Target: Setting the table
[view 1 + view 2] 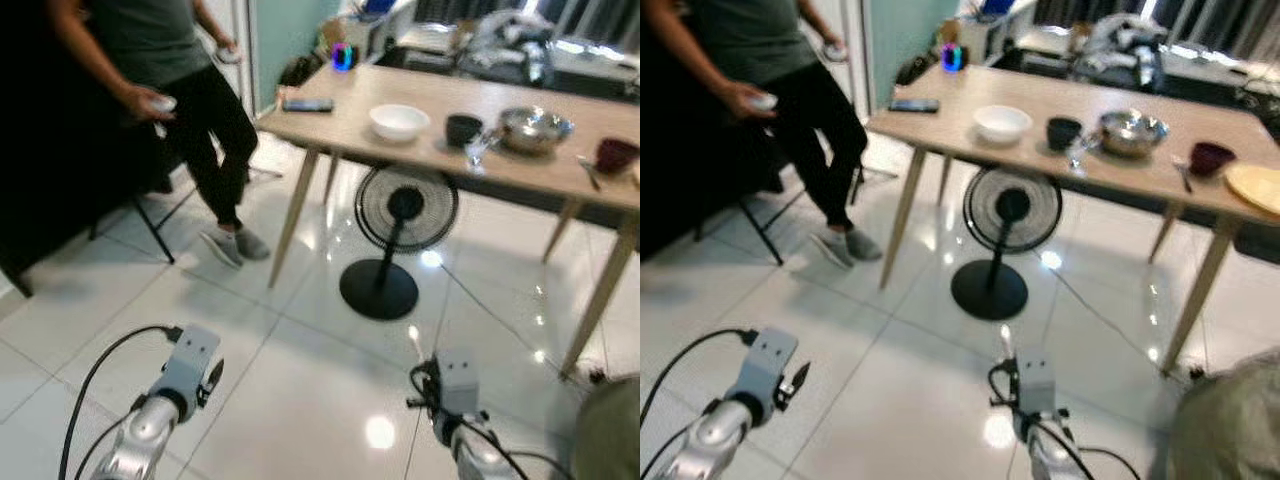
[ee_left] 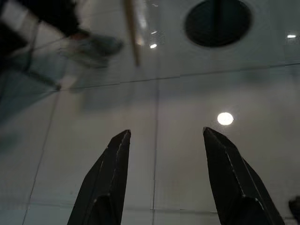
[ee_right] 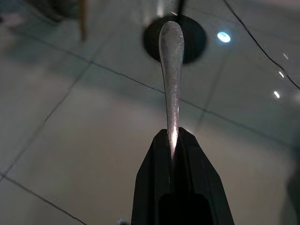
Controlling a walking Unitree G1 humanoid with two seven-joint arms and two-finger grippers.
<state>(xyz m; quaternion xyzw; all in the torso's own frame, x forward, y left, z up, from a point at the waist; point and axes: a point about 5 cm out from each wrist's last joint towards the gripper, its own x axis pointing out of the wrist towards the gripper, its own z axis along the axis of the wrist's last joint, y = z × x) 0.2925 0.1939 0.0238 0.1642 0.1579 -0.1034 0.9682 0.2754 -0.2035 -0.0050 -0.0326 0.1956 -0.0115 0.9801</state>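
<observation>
Over glossy white tiled floor: long pale wooden table bearing one white round bowl, one dark cup, one steel bowl. Right gripper pinched tight on slim shiny metal utensil handle; left gripper spread wide, holding nothing.
</observation>
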